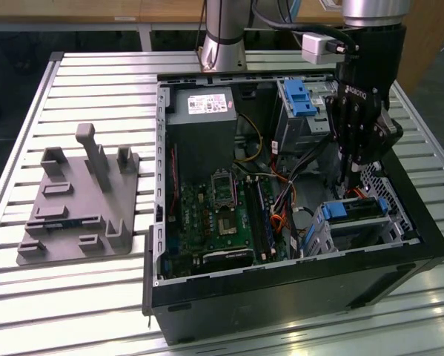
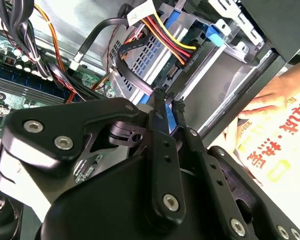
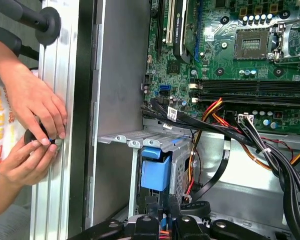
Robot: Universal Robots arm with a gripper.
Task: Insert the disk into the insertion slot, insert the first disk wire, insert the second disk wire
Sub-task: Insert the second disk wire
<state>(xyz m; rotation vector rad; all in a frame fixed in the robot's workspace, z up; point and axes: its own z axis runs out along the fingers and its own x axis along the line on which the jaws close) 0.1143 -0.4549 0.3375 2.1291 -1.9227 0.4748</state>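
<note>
I see a black gripper (image 1: 353, 172) above the bright blue caddy of the disk (image 1: 353, 210), which sits in the silver perforated insertion slot (image 1: 385, 194). The motherboard (image 1: 220, 215) is green, the computer case (image 1: 281, 293) black, and the fixture block (image 1: 79, 204) plain grey on a pale slatted table (image 1: 73, 297).

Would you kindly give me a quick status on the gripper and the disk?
Gripper low inside the case, fingers nearly shut at the disk's cabled end. Disk seated in the insertion slot. Person's hands on the table outside the case.
</note>
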